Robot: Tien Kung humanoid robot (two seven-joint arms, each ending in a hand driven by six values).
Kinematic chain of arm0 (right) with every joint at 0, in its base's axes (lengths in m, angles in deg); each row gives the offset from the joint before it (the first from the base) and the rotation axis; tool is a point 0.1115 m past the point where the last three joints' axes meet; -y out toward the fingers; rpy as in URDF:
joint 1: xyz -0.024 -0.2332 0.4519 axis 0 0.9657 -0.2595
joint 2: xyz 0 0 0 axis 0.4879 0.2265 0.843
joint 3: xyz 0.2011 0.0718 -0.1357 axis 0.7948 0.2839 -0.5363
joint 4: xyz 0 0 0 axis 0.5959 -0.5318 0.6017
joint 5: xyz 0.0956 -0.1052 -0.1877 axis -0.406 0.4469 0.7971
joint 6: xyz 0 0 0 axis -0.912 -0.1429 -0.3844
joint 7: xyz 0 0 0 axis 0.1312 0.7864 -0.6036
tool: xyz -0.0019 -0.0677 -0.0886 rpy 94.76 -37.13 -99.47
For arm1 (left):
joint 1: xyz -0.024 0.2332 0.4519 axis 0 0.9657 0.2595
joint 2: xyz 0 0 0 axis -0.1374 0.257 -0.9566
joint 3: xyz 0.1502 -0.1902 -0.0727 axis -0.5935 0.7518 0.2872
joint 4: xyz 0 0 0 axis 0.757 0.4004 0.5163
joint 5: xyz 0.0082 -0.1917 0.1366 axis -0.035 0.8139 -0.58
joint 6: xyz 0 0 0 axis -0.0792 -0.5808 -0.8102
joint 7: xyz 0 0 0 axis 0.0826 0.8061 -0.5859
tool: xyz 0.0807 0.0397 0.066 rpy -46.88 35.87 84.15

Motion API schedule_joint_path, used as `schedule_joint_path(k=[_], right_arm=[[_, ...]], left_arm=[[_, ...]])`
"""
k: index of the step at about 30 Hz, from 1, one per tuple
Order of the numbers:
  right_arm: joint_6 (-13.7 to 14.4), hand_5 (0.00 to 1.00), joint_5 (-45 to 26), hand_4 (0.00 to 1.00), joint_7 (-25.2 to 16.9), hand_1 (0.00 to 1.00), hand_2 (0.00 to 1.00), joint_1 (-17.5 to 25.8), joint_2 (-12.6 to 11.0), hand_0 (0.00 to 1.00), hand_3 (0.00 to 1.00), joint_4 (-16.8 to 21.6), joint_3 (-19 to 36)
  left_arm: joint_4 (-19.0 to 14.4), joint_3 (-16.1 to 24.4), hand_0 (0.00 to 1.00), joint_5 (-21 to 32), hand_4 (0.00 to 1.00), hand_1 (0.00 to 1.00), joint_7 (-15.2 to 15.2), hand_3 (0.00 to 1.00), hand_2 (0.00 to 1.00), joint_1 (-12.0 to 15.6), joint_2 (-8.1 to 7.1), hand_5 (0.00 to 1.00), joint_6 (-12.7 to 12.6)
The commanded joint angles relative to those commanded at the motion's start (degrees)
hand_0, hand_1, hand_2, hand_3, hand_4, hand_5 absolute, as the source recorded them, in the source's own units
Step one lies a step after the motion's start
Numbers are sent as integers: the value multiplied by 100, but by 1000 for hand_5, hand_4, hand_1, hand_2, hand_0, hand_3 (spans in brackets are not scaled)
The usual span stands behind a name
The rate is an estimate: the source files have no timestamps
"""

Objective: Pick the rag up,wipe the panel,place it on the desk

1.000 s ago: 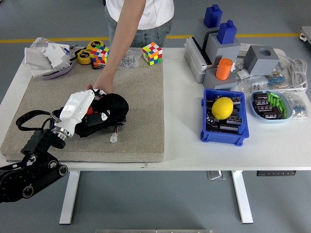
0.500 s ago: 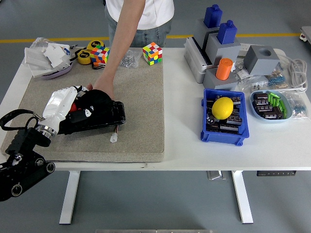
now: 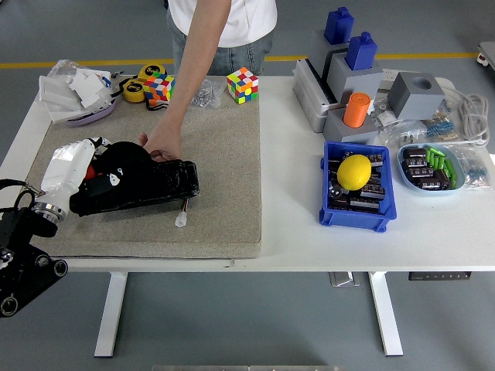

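Table (image 3: 433, 247), white, takes up most of what I can see, and a tan mat (image 3: 224, 193) covers its left half. On the mat's left part lies a long black panel (image 3: 158, 184), running left to right. A person (image 3: 220, 27) in a white shirt stands at the far side and reaches one arm down over the mat; the person's hand (image 3: 162, 143) rests on the panel's upper edge, as if steadying it.

The robot's left arm comes in from the lower left corner, and its left hand (image 3: 77, 166), white-shelled, sits at the panel's left end. A dark rag (image 3: 124, 158) is bunched there, on top of the panel and against the hand. The hand lies over the rag and grips it, but its fingers are hidden under the shell and cloth, so I cannot tell how far they are closed. A small white plug (image 3: 181, 220) lies on the mat just below the panel's right end.

To the right, off the mat, a blue bin (image 3: 340, 216) holds a yellow lemon (image 3: 355, 171) over dark parts. Behind it stand grey blocks with blue tops (image 3: 349, 46) and an orange cylinder (image 3: 356, 110). Two colour cubes sit near the far edge, one (image 3: 242, 84) on the mat, the other (image 3: 158, 86) to its left.
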Motion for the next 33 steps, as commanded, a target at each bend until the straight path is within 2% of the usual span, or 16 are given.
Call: schedule_joint_path(k=[12, 22, 28, 33], right_arm=[[7, 583, 0, 960, -1, 645, 692, 14, 3, 745, 593, 6, 0], [10, 583, -2, 960, -5, 645, 692, 5, -3, 745, 592, 10, -10], [6, 583, -5, 960, -7, 645, 693, 4, -7, 745, 592, 6, -2], [3, 583, -17, 960, -12, 645, 692, -18, -12, 745, 594, 7, -33]], left_arm=[[135, 410, 195, -70, 516, 71, -30, 563, 254, 232, -108, 167, 0], [252, 758, 195, -128, 515, 71, -55, 563, 254, 395, -139, 164, 0], [223, 667, 194, -102, 516, 70, -47, 564, 254, 350, -95, 163, 0], [171, 406, 194, -44, 516, 71, -28, 565, 254, 192, 3, 162, 0]])
